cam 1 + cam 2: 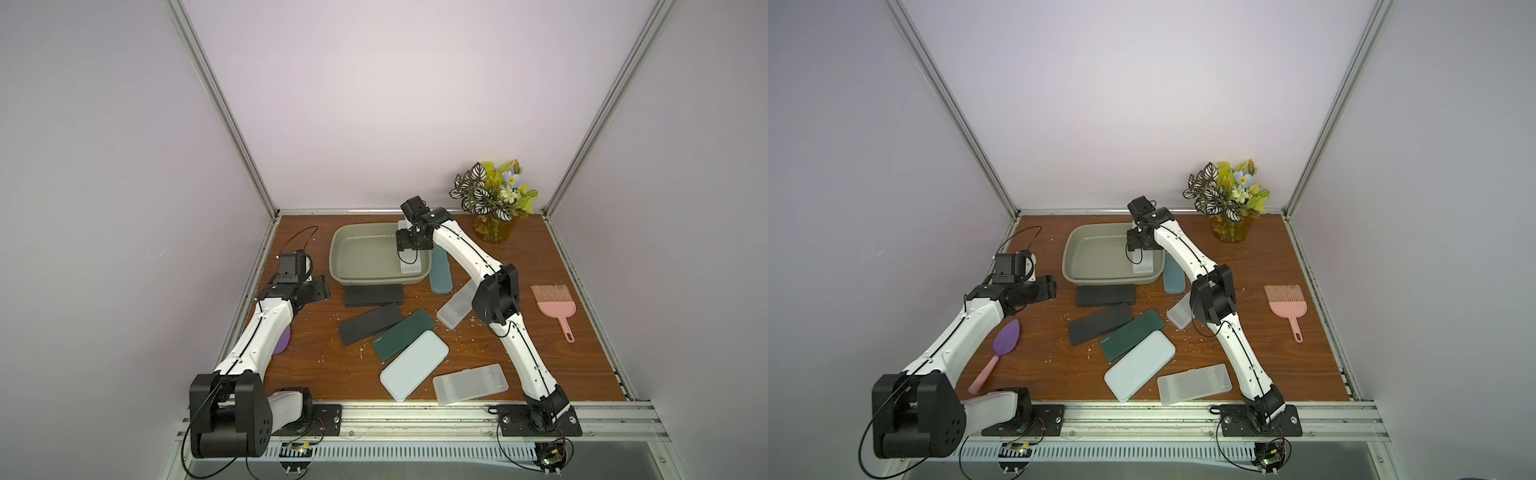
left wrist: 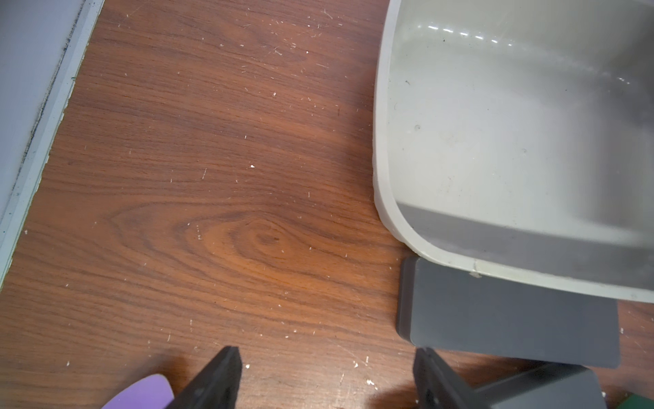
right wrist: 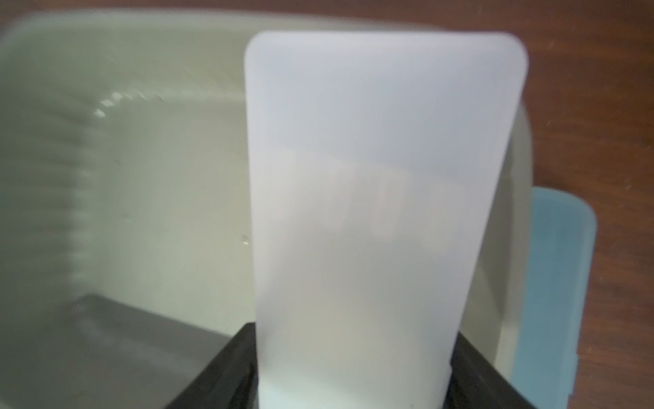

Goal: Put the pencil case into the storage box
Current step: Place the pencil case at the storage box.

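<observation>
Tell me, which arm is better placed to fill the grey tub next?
Right. The right fingers hold the frosted white case over the storage box; the left fingers hang open and empty beside it.

Boxed in on three sides by plain, pale lilac panels: back wall, left wall, right wall, all bare. Joined at the far corners by two aluminium uprights, left post and right post. Underneath, a reddish-brown wood-grain tabletop, dotted with small white specks and fine scratches. Edged along the near side by a silver metal rail, with a slotted strip just below. In the far right corner, a yellow glass vase of flowers and patterned leaves. Soft, even light, brightest at the middle of the back wall.
</observation>
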You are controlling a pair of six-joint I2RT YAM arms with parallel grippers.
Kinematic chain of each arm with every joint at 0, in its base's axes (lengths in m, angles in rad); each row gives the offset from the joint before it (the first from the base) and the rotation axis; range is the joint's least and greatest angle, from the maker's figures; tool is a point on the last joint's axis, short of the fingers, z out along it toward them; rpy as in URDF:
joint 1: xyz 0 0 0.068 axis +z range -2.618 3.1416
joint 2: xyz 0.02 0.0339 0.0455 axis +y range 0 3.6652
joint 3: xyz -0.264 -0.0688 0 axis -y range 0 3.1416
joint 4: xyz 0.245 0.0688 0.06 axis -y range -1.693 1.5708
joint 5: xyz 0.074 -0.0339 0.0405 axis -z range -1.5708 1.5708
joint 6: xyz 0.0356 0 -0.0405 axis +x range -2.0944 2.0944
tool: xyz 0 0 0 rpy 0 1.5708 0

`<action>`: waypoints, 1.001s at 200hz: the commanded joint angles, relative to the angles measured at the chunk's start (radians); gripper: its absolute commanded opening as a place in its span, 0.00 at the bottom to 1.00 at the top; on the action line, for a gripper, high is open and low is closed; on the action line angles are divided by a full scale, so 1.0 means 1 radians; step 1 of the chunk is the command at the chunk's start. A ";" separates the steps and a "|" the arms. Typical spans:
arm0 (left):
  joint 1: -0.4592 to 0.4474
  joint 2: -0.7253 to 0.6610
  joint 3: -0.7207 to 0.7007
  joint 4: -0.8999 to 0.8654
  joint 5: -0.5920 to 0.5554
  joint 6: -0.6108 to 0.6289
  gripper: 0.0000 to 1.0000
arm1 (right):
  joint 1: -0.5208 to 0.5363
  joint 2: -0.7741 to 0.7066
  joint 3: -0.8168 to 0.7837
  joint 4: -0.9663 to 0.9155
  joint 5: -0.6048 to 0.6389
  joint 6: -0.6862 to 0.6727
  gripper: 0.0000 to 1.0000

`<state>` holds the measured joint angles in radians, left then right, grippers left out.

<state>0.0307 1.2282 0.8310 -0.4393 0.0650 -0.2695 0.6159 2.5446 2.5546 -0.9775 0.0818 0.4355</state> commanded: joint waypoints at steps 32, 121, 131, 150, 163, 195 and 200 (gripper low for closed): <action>0.015 0.024 0.009 -0.011 0.000 0.017 0.78 | 0.005 0.052 0.072 0.005 -0.009 0.014 0.53; 0.017 0.008 -0.002 -0.013 -0.001 0.024 0.80 | 0.008 0.054 0.064 -0.004 0.023 0.038 0.83; 0.017 0.004 -0.001 -0.017 -0.002 0.025 0.79 | 0.013 0.040 0.074 -0.007 0.044 0.040 0.87; 0.017 -0.003 0.003 -0.030 0.005 0.028 0.79 | 0.023 -0.001 0.085 -0.003 0.068 0.035 0.98; 0.017 -0.011 0.002 -0.035 0.015 0.030 0.79 | 0.027 -0.035 0.088 -0.003 0.074 0.036 0.99; 0.013 -0.039 0.009 -0.066 0.072 0.038 0.77 | 0.047 -0.168 0.082 -0.015 0.113 0.034 0.99; 0.005 -0.045 0.011 -0.075 0.077 0.037 0.76 | 0.051 -0.195 0.070 -0.015 0.127 0.033 0.99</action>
<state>0.0349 1.2213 0.8310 -0.4610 0.0940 -0.2501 0.6430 2.5656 2.5973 -0.9855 0.1398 0.4667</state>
